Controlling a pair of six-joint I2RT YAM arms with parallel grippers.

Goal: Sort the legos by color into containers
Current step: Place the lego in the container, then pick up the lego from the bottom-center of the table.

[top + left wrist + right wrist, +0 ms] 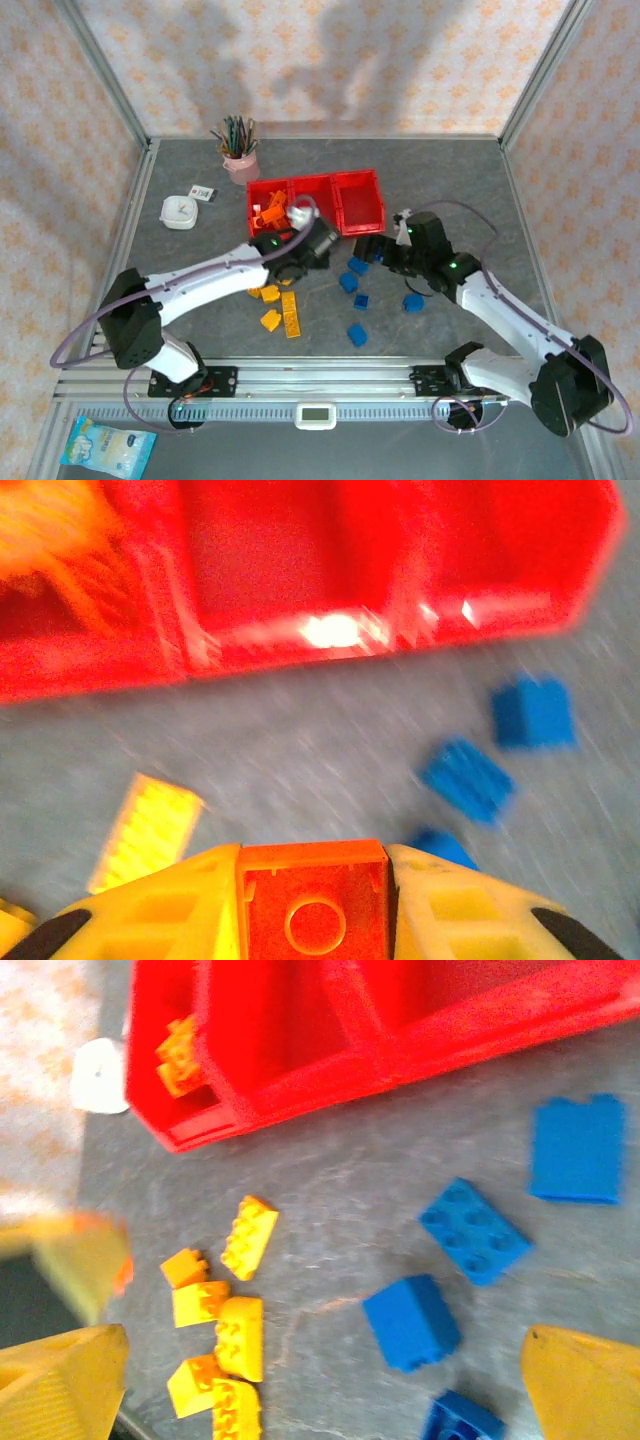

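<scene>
My left gripper [314, 880] is clamped on an orange brick [312, 920]. Its yellow fingers [160, 910] press against both sides of the brick, and the round ring on the brick's face is turned toward the wrist camera. It hangs just in front of the red bins [300, 630], on their near side, above the grey table [450, 180]; that wrist view is blurred.

The left-end bin of the row holds orange pieces [268, 213].

My right gripper [320, 1360] is spread wide, with one fingertip at each lower corner of its wrist view. It is well above the table in front of the right-end bin.

Four blue bricks lie loose under it, all in front of the bins. A smooth-faced one [577, 1150] is nearest the bins and a six-stud one [473, 1230] is just beside it. A tilted one [410, 1322] is farther out, and another [455, 1420] is cut off by the bottom edge.

A cluster of yellow and orange bricks [222, 1335] sits in front of the left-end bin, well apart from its wall. A long yellow plate [148, 830] lies flat on that same side. A pink cup of pens [240, 158] stands behind the bins, near their left end.
</scene>
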